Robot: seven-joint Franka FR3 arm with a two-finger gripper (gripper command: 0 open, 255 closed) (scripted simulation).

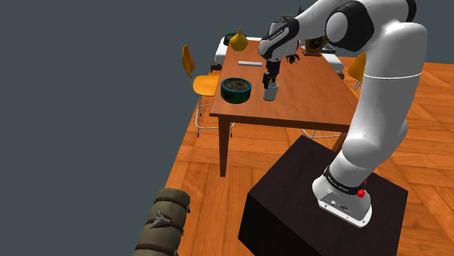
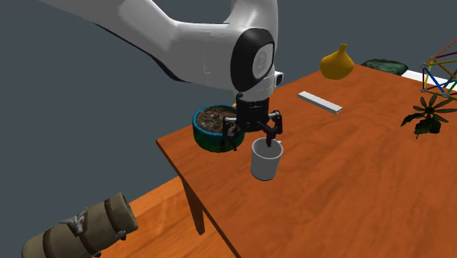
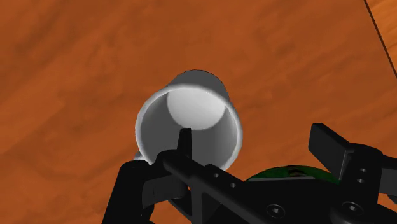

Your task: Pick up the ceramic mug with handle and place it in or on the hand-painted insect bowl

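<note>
The grey mug [image 2: 265,163] stands upright on the table [image 2: 351,190] right under my pincer [image 2: 251,143], fingers [image 3: 185,143] spread to straddle its wall, one inside, one outside, nothing pinched yet. The bowl [image 2: 206,139] sits just beyond the outer finger, by the table's edge; the hop across looks short and unobstructed.

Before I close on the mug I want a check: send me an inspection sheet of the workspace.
surface: wooden table, carrying mug and bowl
job's things: grey mug upright, standing apart from the green-walled bowl
clutter: yellow gourd, grey bar and dark plant figure further along the table
grippers: one gripper, open, astride the mug's rim, one finger over its opening
cables: nothing seen
surroundings: yellow chairs, rolled bundle on wood floor
</note>
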